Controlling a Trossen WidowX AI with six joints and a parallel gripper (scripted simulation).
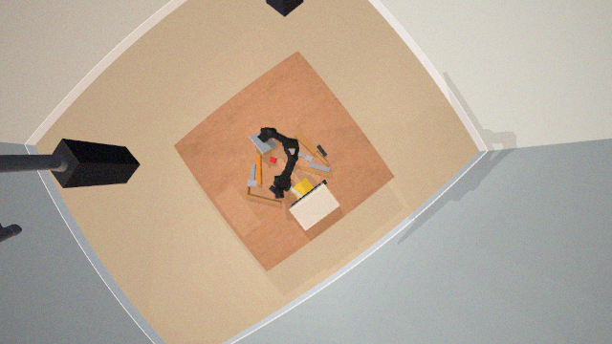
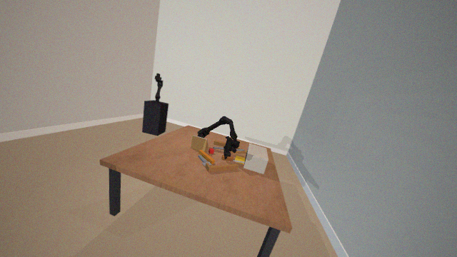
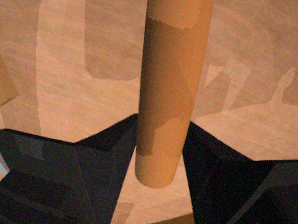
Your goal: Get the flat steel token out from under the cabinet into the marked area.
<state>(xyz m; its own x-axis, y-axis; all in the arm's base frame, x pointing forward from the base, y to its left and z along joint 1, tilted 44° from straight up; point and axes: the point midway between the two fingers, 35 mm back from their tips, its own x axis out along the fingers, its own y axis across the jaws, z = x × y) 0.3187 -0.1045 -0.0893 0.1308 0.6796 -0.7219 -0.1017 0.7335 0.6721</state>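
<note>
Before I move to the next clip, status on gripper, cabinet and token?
Gripper shut on orange rod. Cabinet standing, yellow patch before it. Token not visible; cannot tell if anything blocks it.

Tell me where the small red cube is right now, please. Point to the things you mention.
In the top view, the red cube [image 1: 273, 160] [image 2: 211, 151] lies left of the bent arm [image 1: 290, 164] [image 2: 225, 121], just right of the orange bar [image 1: 258, 170] [image 2: 207, 157].
</note>
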